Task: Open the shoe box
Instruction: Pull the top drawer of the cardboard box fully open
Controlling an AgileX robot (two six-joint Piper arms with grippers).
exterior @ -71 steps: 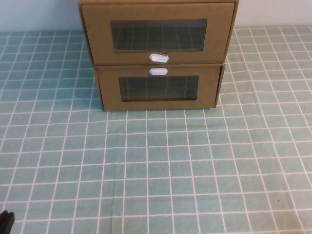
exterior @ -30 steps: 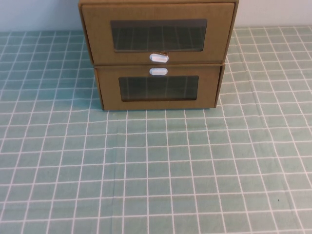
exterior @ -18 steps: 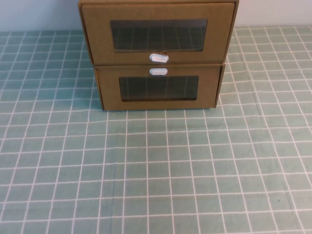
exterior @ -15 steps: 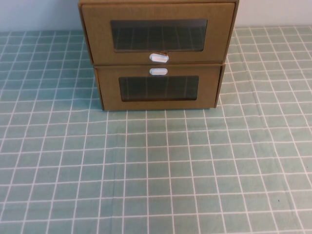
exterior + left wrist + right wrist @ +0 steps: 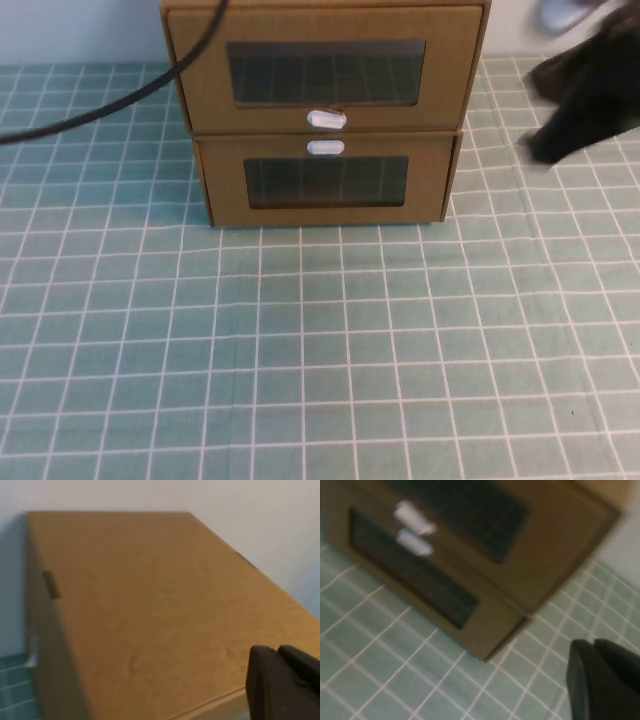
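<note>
Two cardboard shoe boxes stacked at the far centre of the tabletop point(image 5: 320, 350), which has a green checked cloth; upper shoe box point(image 5: 320, 70) sits square on the lower shoe box point(image 5: 325, 180), fronts facing the robot; each front has a dark window & a small white pull tab, upper tab point(image 5: 326, 120) just above lower tab point(image 5: 325, 147), the two nearly touching; both fronts look flush, i.e. neither box opened yet.

Right arm point(image 5: 595, 85) shows as a dark blur at the far right in the high view, beside the upper right corner of the stack & apart from it; right claw point(image 5: 596, 649) is narrow, tips pressed together w/ nothing between them; from its wrist cam it looks at both tabs & the boxes' right front corner, well clear of the cardboard.

Left claw point(image 5: 279, 652) is out of the high view; its wrist cam puts it above the plain brown top of the upper box, near one edge; its tips also sit together, holding nothing; cannot tell if it touches the lid.

A thin black cable point(image 5: 100, 110) runs across the far left, passing over the stack's upper left corner.
</note>
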